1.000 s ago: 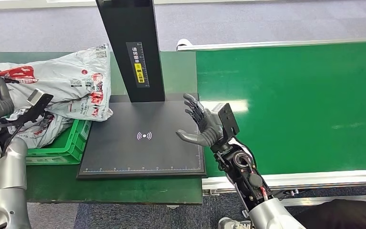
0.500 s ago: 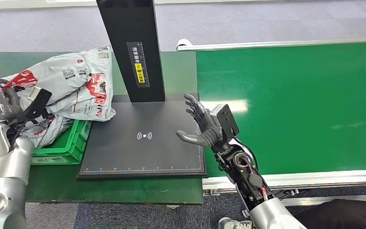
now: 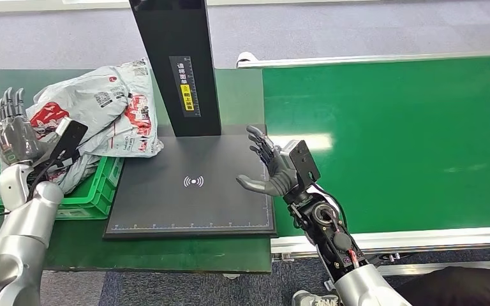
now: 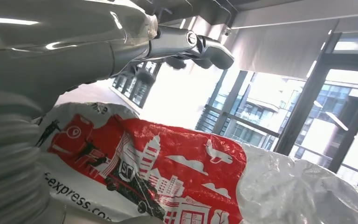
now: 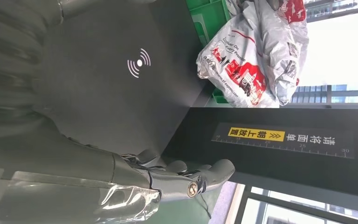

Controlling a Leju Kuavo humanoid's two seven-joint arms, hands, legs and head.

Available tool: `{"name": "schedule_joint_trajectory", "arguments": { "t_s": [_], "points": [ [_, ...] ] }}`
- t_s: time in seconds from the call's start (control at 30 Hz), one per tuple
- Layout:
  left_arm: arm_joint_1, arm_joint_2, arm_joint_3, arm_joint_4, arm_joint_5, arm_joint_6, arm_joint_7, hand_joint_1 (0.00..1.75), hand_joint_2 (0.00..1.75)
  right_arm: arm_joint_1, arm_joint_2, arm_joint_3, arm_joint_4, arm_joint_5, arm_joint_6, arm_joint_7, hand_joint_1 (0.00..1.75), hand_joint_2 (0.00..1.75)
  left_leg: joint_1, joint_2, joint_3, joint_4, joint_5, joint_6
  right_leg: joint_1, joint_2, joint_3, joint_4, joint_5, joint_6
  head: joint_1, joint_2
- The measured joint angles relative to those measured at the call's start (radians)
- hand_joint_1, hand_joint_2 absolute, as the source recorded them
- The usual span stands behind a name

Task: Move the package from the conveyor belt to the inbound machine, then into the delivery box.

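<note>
Left hand (image 3: pixel 13 131) open, fingers up, holding nothing; grey courier package (image 3: pixel 105 108) just beside it over green crate (image 3: pixel 83 201). Right hand (image 3: pixel 269 167) open, empty, above scanner plate (image 3: pixel 191 191).

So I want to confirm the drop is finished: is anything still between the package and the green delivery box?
Yes, other courier packages. The package already lies over the green delivery box, spilling over its rim toward the inbound machine. The left hand is open beside the package, holding nothing.
</note>
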Motion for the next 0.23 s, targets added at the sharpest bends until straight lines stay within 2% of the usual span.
{"name": "schedule_joint_trajectory", "arguments": {
  "t_s": [0.23],
  "points": [
    [0.057,-0.017,-0.034,-0.100,0.300,0.072,-0.204,0.00,1.75,-0.002,0.004,0.000,0.000,0.001,0.001,0.003,0.00,1.75,0.000,0.000,0.000,0.000,0.000,0.000,0.000,0.000,-0.001,0.000,0.000,0.000,0.000,0.000]
  ]
}}
